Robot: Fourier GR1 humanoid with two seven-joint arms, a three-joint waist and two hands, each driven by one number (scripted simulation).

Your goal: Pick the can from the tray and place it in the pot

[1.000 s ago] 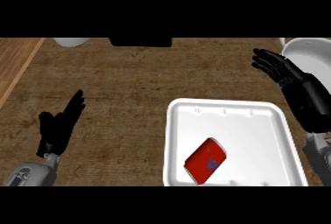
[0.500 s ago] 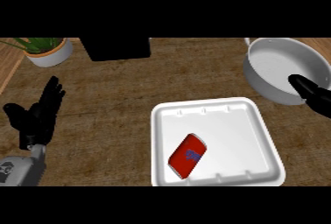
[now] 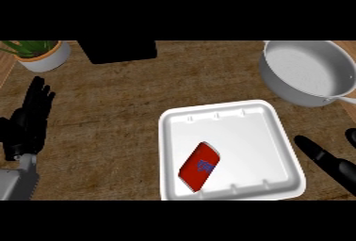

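The red can [image 3: 200, 166] lies slantwise in the white tray [image 3: 243, 134]; my right hand [image 3: 328, 160], fingers straight, is just beside it, my left hand [image 3: 28, 123] well apart.

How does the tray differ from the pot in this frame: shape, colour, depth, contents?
The tray is white and squarish with rounded corners; the pot is grey and round. The tray is shallow, the pot deep-walled. The tray holds a red can lying on its side; the pot holds nothing. Both sit on the wooden counter.
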